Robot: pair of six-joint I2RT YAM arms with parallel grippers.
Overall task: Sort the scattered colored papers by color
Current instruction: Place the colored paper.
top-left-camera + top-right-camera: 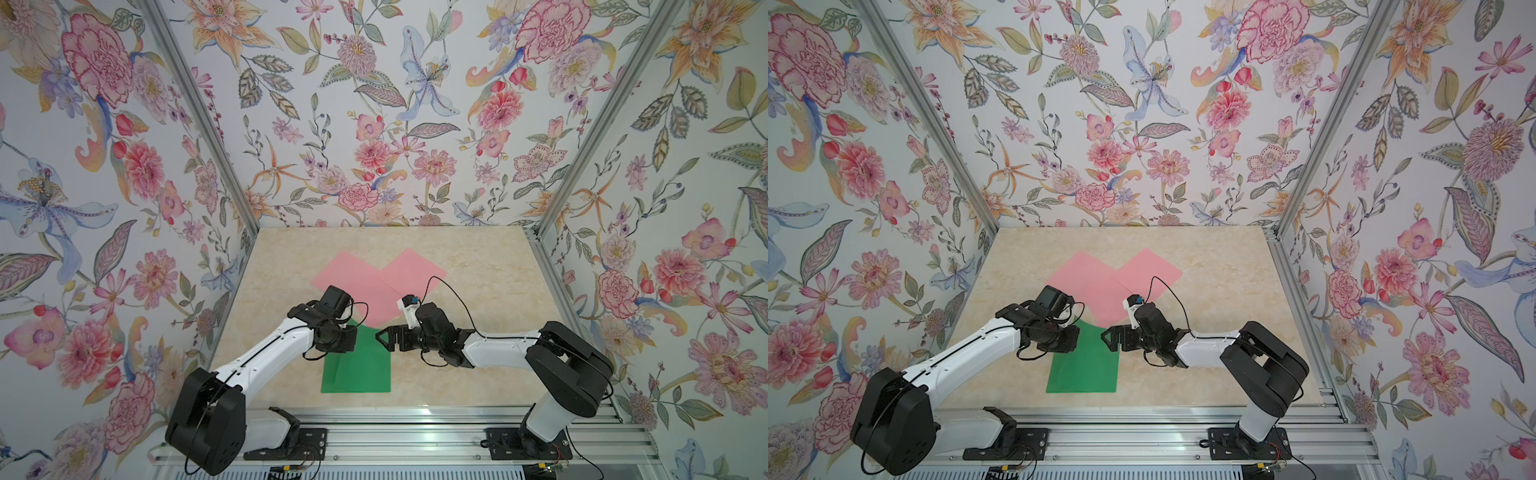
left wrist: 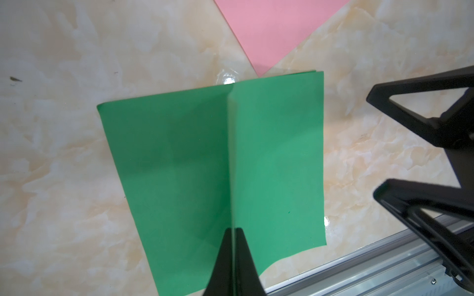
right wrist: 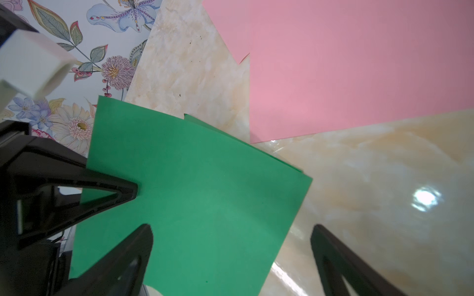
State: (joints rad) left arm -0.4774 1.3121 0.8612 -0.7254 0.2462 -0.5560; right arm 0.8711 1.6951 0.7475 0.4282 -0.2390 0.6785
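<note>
While your left gripper (image 2: 234,232) pinches a lifted green sheet (image 3: 192,205) over the flat green sheet (image 1: 365,374) by the front rail (image 1: 395,415), your right gripper (image 1: 384,337) hovers beside, fingers spread; pink sheets (image 1: 353,270) overlap behind, table (image 1: 478,270) open sideways.

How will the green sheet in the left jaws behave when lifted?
Probably floppy: the green sheet bows where the left gripper pinches it. Its curled free edge suggests it is light and may sag or flutter.
</note>
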